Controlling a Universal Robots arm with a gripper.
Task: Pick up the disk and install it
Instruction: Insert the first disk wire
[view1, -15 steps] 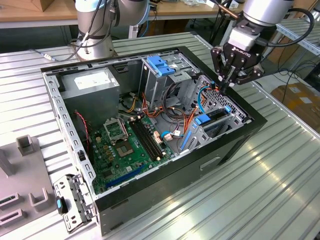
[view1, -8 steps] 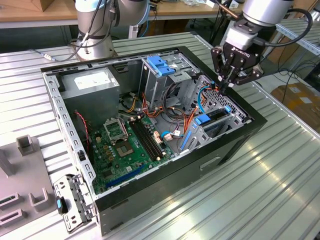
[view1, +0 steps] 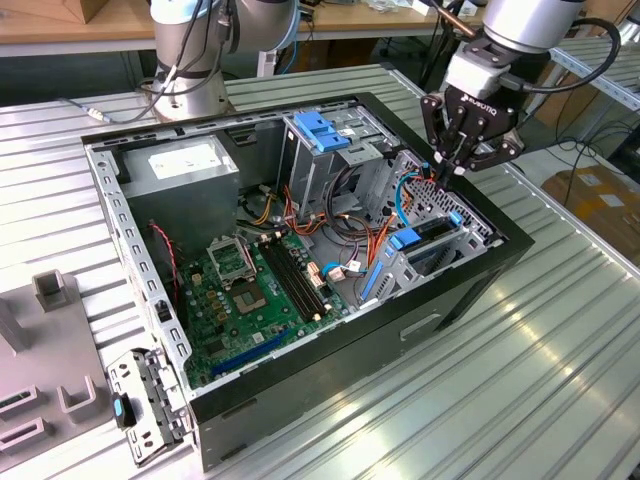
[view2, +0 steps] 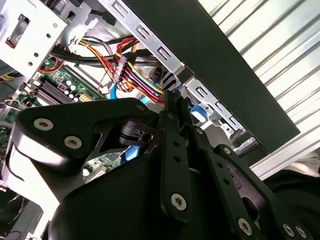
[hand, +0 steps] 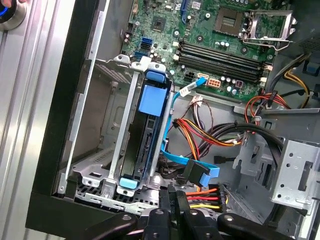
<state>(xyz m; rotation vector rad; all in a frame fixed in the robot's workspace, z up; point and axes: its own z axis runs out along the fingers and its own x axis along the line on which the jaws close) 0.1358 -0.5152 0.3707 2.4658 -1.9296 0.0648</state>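
I see the disk (hand: 145, 145) seated upright in the drive cage (hand: 95, 150) of the computer case (view1: 480, 270), my tool (view1: 447, 170) above it, fingers closed, holding a power cable.

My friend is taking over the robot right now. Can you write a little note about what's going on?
Gripper: fingers closed, holding a power cable, hovering over the drive cage at the open computer case edge on the exterior view's right.
Disk: standing in a slot of that cage, blue tab showing.
Done: disk is picked up, placed in the cage and let go.
Left: I cannot tell whether it is pushed fully home; the blue cable connector lies loose beside it.
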